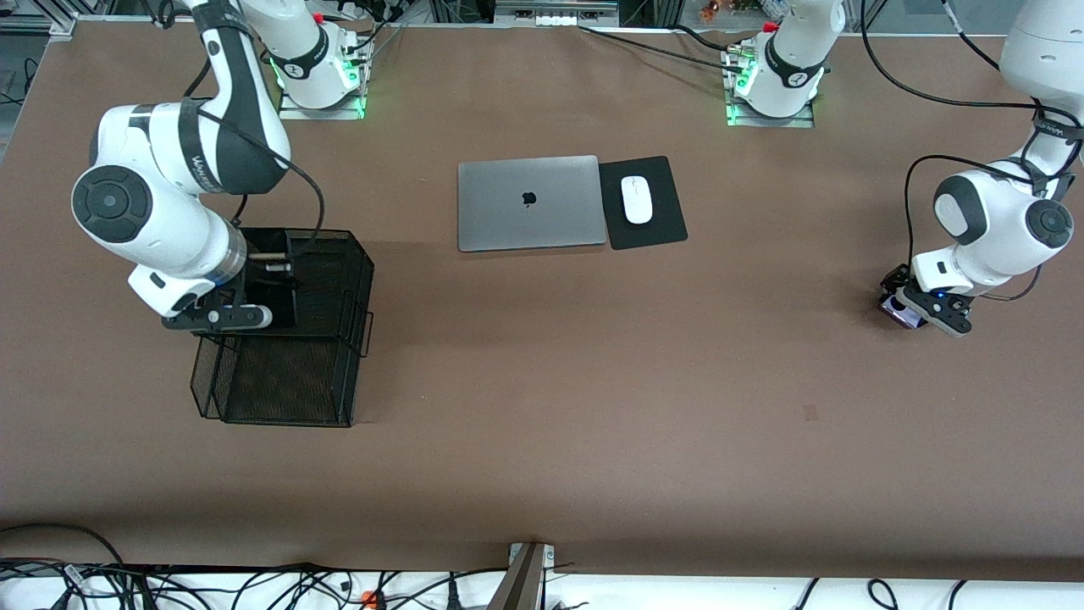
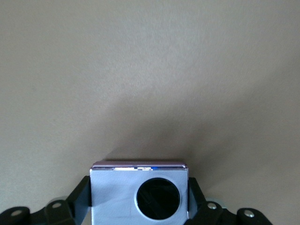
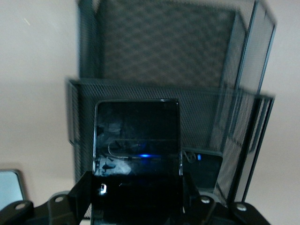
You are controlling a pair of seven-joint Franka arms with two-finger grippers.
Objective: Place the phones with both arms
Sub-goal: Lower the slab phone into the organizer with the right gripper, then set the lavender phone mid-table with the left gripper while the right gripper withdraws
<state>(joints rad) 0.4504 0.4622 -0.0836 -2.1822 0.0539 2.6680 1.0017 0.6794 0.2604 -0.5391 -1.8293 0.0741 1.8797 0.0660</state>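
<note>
I have the left gripper (image 1: 910, 312) down at the brown table (image 1: 593, 407) near the left arm's end, well apart from everything else, and its black fingers (image 2: 77, 199) are closed in against the two sides of the small square lilac flip phone (image 2: 139, 192), whose one visible round dark lens faces my left wrist camera; from the front camera only a sliver of lilac shows under the wrist, and I cannot tell whether the phone is off the table surface or resting on it. The right gripper (image 1: 246, 315) is over the black wire-mesh organizer basket (image 1: 330, 356) at the right arm's end of the table, fingers clamped tight on a black square flip phone (image 3: 137, 150) with a glossy face that stands up between them above the basket's compartments. In the right wrist view a second black phone (image 3: 205, 169) already sits inside a mesh compartment just beside the held one. Between the two arms, farther from the front camera, lie the closed silver laptop (image 1: 531, 203) and, touching its edge, a black mouse pad (image 1: 656, 229) with a white mouse (image 1: 637, 200) on it.
</note>
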